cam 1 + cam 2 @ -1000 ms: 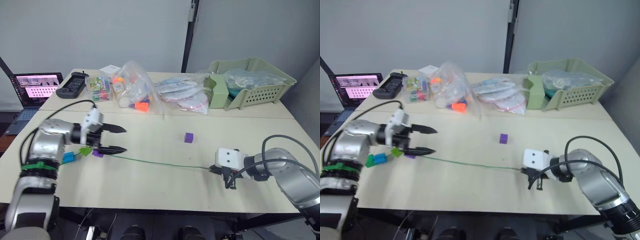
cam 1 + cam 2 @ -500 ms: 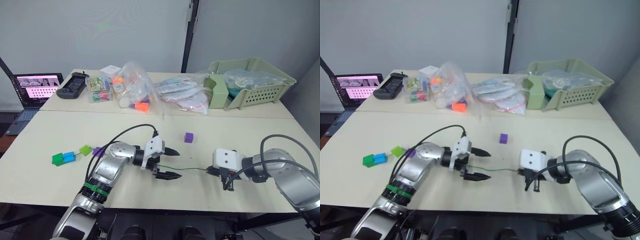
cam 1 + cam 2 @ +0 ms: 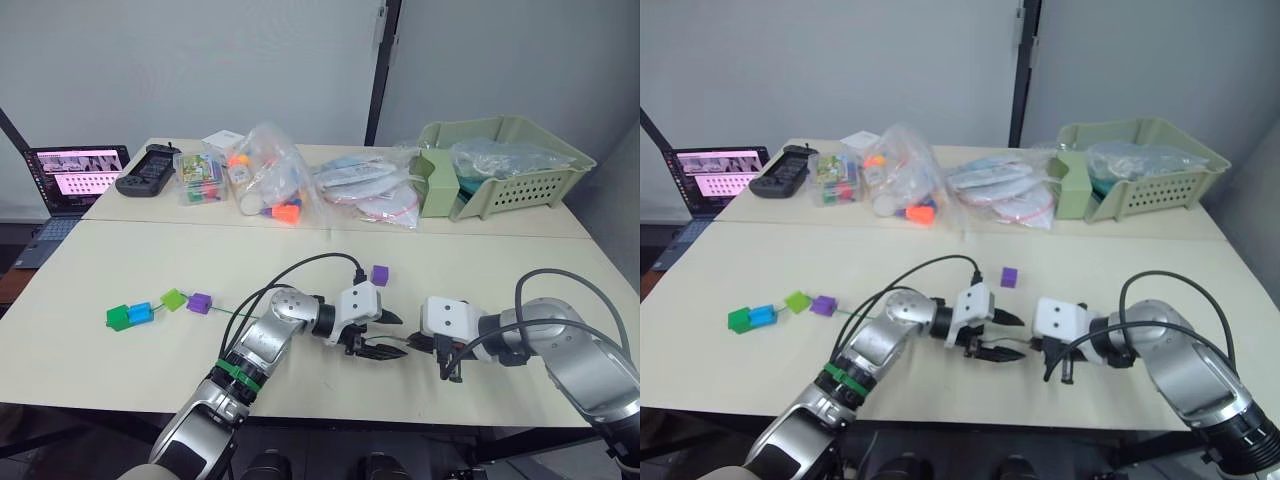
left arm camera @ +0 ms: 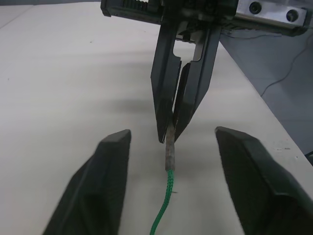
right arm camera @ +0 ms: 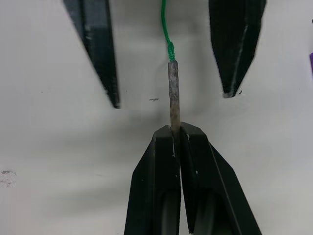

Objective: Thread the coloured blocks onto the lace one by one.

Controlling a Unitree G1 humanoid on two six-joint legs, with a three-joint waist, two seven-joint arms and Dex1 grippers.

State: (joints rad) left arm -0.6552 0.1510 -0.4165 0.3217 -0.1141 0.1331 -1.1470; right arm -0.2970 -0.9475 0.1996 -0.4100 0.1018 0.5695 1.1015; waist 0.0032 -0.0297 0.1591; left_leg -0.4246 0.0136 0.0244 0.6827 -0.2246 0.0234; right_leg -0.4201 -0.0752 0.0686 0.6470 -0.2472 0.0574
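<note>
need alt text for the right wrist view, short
The right pincer is shut on the stiff tan tip of the green lace, which runs away over the pale table. The left pincer faces it, its two black fingers spread open on either side of the tip.

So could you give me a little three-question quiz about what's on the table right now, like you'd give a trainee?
1. True or false: the right gripper is shut on the stiff tip of the lace.
2. How many coloured blocks sit in the row near the table's left side, and how many lie apart?
3. The left gripper is: A) shut on a block, B) open with its fingers either side of the lace tip, C) resting in the green basket.

Key:
1. True.
2. Four in the row; one purple block apart, beside the left arm.
3. B.
</note>
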